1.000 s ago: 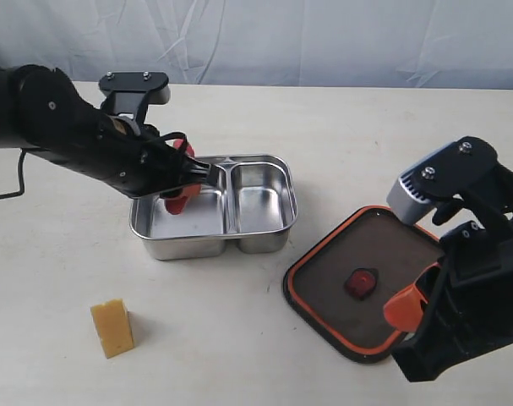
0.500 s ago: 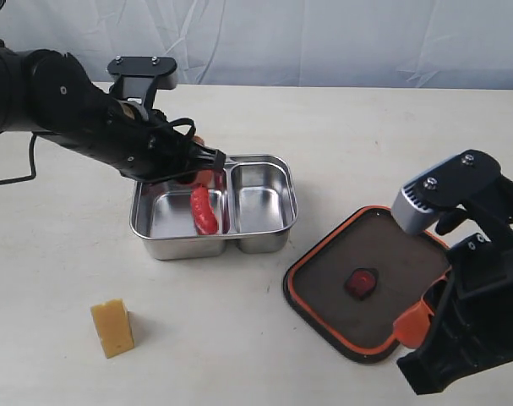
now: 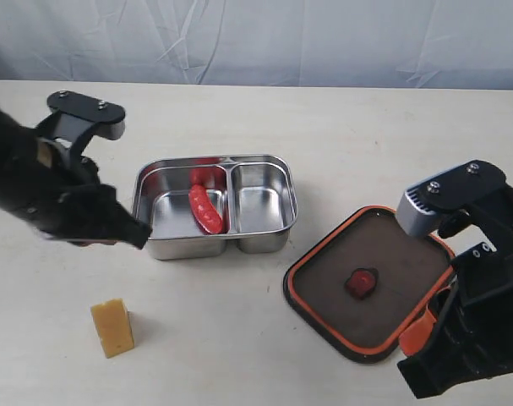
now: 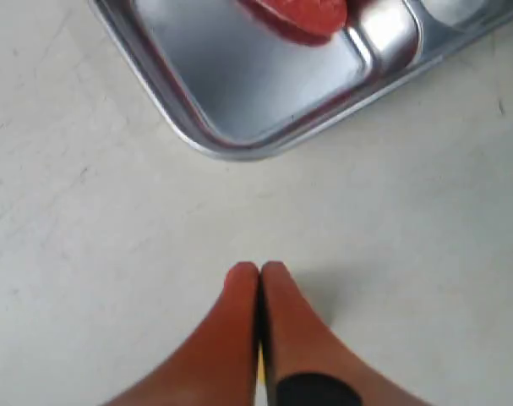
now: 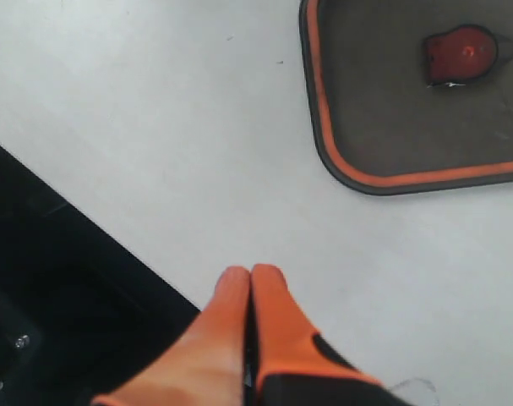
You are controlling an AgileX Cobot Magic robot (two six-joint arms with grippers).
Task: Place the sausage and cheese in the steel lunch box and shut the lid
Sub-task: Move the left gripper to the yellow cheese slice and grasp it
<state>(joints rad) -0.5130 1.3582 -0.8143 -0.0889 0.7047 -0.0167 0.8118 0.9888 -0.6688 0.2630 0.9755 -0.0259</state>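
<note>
The red sausage (image 3: 204, 209) (image 4: 298, 15) lies loose in the larger, left compartment of the steel lunch box (image 3: 264, 159) (image 4: 239, 145). The yellow cheese (image 3: 112, 327) stands on the table in front of the box, to its left. The dark lid (image 3: 324, 296) (image 5: 391, 118) lies seal side up, right of the box, its orange rim and red valve (image 3: 361, 282) showing. My left gripper (image 4: 258, 269) is shut and empty, over bare table just outside the box's near-left corner. At the lid's near-right edge, my right gripper (image 5: 250, 272) hangs shut and empty.
A white cloth backdrop (image 3: 324, 38) hangs behind the table. The right wrist view shows part of the right arm's black body beside the right gripper. The left arm's black body (image 3: 53, 194) stands between the box and the table's left side.
The left gripper let go of the sausage into the larger compartment, pulled back left and toward the front of the box, and shut. The right arm sank slightly toward the front.
</note>
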